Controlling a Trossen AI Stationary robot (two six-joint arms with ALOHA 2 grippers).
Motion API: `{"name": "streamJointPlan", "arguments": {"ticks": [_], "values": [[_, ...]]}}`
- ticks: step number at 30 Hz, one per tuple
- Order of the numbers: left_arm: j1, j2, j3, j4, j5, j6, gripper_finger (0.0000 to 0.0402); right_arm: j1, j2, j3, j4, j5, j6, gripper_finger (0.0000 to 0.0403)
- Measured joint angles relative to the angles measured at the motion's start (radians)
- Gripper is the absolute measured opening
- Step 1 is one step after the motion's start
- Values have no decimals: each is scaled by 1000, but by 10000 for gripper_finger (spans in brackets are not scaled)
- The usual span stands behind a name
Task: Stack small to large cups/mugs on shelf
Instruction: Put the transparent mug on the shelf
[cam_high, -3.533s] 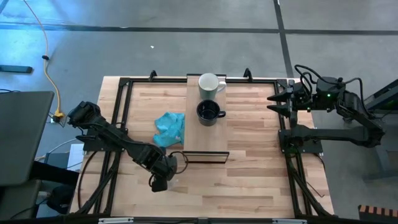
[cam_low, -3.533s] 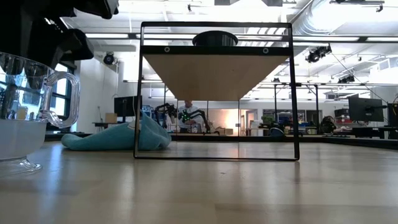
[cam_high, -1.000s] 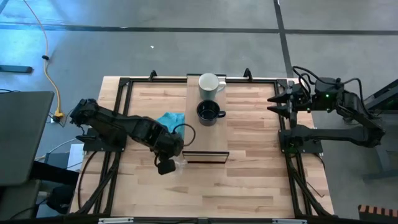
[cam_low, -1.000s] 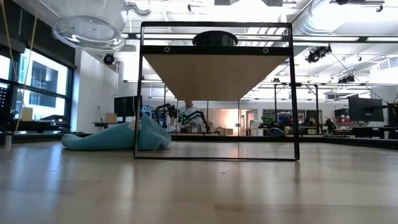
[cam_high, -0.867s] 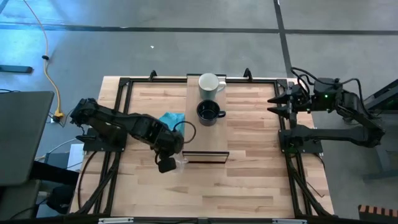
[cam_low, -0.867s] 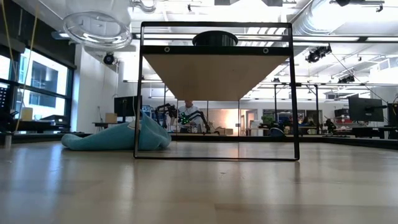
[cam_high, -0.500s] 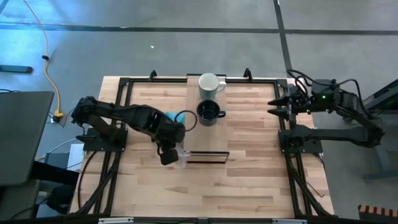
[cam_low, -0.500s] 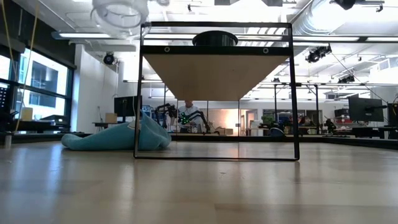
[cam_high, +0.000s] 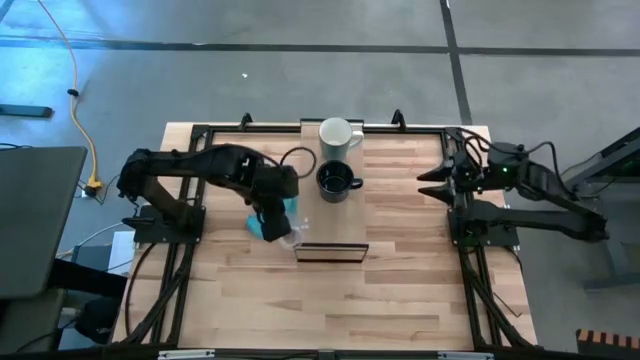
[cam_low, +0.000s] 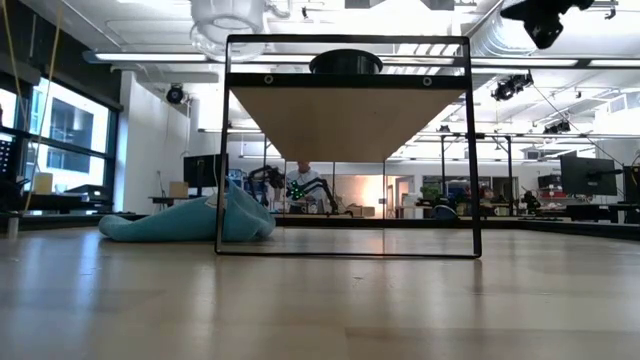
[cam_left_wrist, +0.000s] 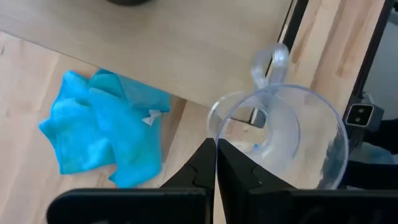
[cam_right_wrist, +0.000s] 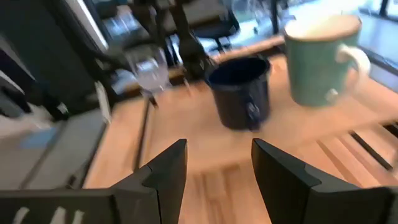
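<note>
Glass cup (cam_high: 292, 236), left of centre in the overhead picture, hangs by its rim from the left tool (cam_high: 271, 226), pinched shut, beside the shelf (cam_high: 331, 215). It looks light, slick and breakable; the rim hold seems sensible. At right, the right tool (cam_high: 432, 183) waits, fingers apart.

The left hand (cam_high: 283, 232) held the glass cup (cam_high: 294, 239) beside the shelf (cam_high: 331, 205), where black mug (cam_high: 335, 182) and white mug (cam_high: 337, 137) stood.

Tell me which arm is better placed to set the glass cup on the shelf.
Left. The left gripper is already shut on the glass cup beside the shelf; the right gripper waits with open jaws at the table's right side.
</note>
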Motion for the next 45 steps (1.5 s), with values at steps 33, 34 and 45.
{"name": "streamJointPlan", "arguments": {"ticks": [33, 34, 45], "values": [[136, 277, 376, -96, 4, 214, 0, 0, -170, -90, -53, 26, -40, 171], [136, 281, 376, -96, 5, 221, 0, 0, -172, -90, -51, 26, -53, 171], [136, 297, 373, -57, 12, 281, 0, 0, -226, -90, -10, 26, -113, 171]]}}
